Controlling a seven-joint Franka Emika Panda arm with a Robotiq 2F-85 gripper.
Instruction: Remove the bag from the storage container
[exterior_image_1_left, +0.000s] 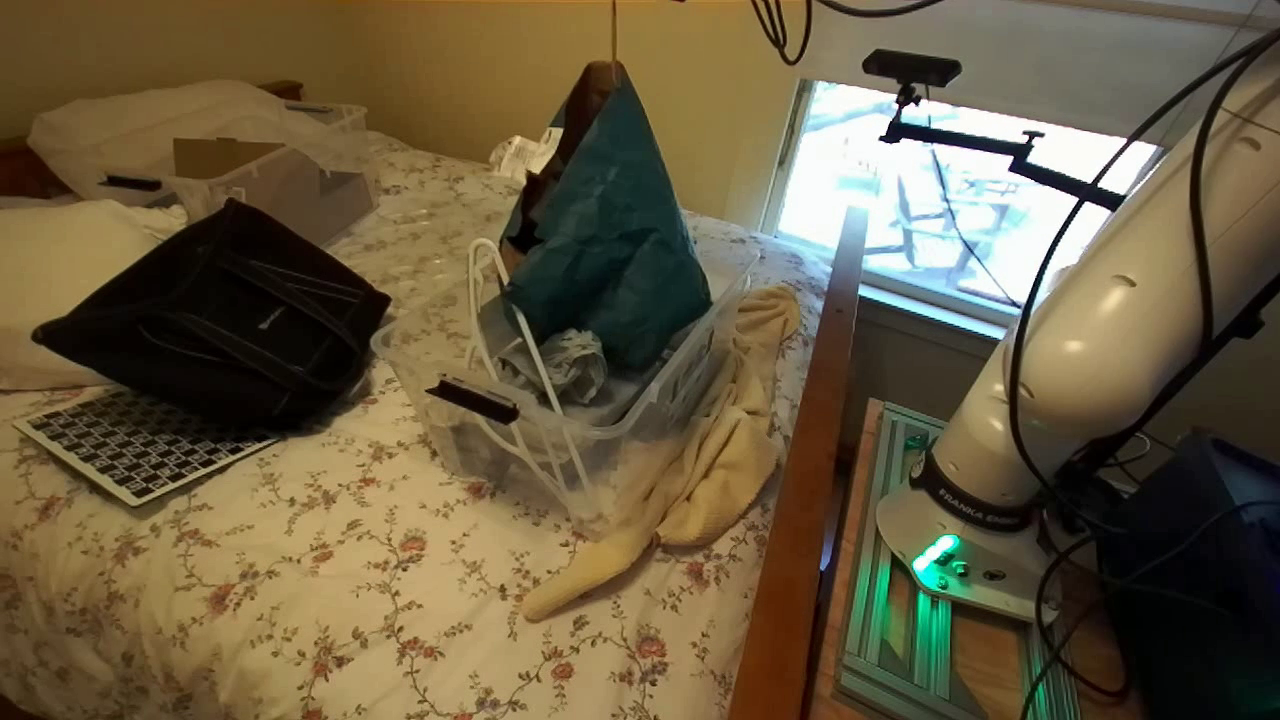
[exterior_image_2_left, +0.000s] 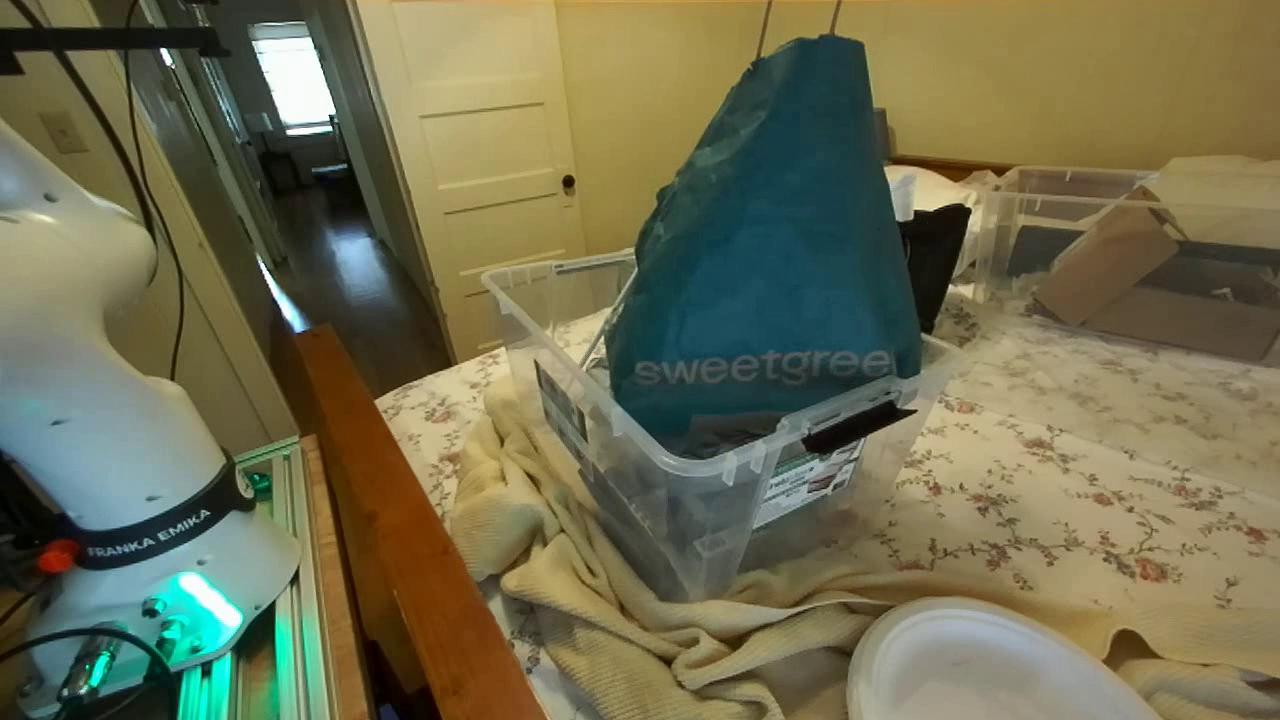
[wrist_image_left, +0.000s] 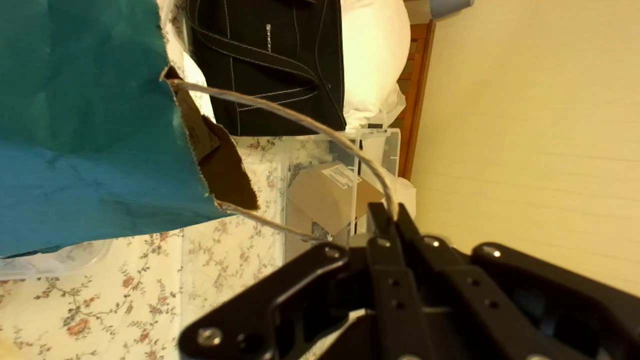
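A teal paper bag (exterior_image_1_left: 625, 220) with a brown inside stands tall and pulled to a peak in the clear storage container (exterior_image_1_left: 450, 440). The bag also shows in an exterior view (exterior_image_2_left: 760, 250), with lettering low on its side. Its lower part is inside the container (exterior_image_2_left: 640, 510); whether its bottom touches the contents is hidden. A thin rope handle (wrist_image_left: 300, 117) runs from the bag (wrist_image_left: 90, 130) to my gripper (wrist_image_left: 393, 212) in the wrist view. The fingertips are closed on the rope. The gripper is above the frame in both exterior views; the handle rises taut there.
White plastic loops (exterior_image_1_left: 485, 300) and crumpled grey material (exterior_image_1_left: 570, 365) are in the container. A beige blanket (exterior_image_1_left: 720, 450) lies against it. A black bag (exterior_image_1_left: 230, 310) lies on a checkered board (exterior_image_1_left: 140, 450). A wooden rail (exterior_image_1_left: 800, 500) edges the bed. A white bowl (exterior_image_2_left: 980, 660) sits nearby.
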